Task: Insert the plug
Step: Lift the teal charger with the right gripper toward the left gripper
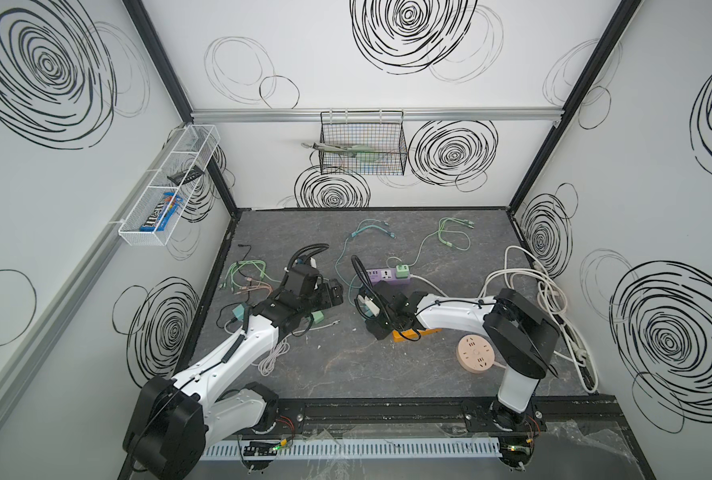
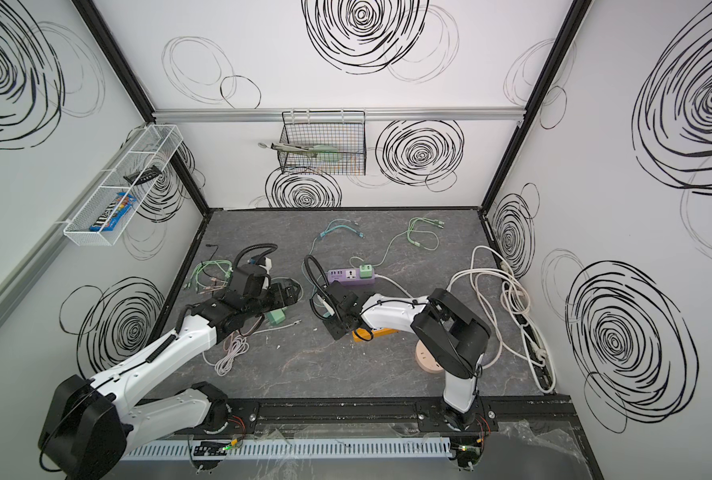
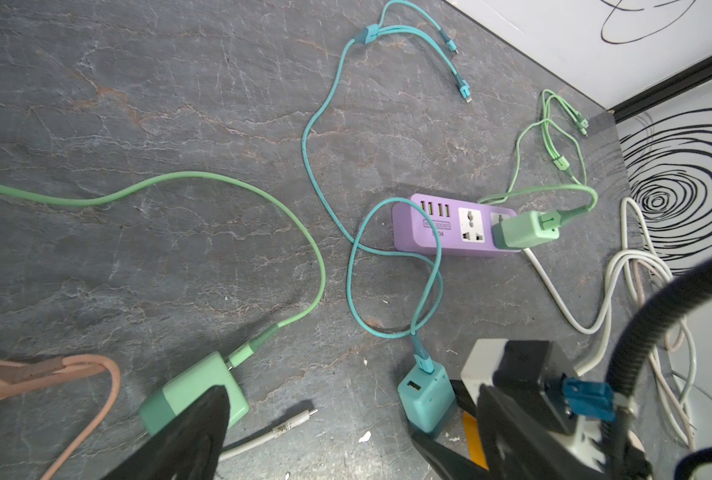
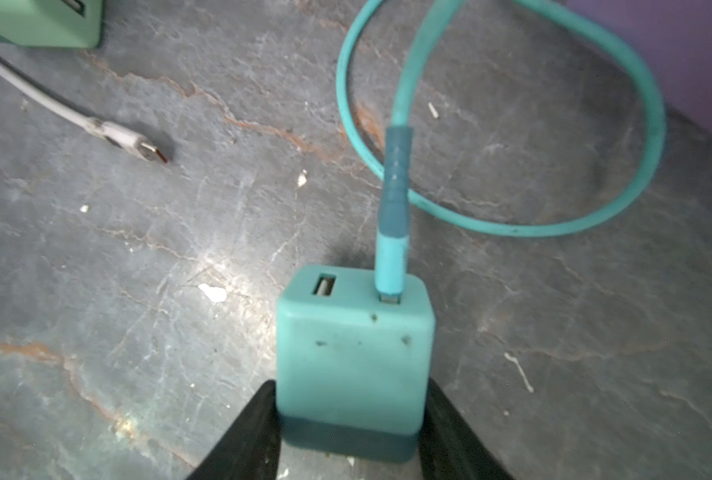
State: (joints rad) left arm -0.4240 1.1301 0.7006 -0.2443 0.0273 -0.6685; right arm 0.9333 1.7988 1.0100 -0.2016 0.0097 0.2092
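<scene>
Grey tabletop, right arm low, jaws tight on teal charger

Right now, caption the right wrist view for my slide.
Right gripper clamps the teal charger, teal cable plugged into one of its ports.

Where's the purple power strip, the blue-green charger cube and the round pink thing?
purple power strip [image 3: 439, 235], left wrist view, its top face.
blue-green charger cube [image 4: 354, 361], right wrist view, its broad side.
round pink socket [image 1: 475, 353], a top view, its flat top.
</scene>
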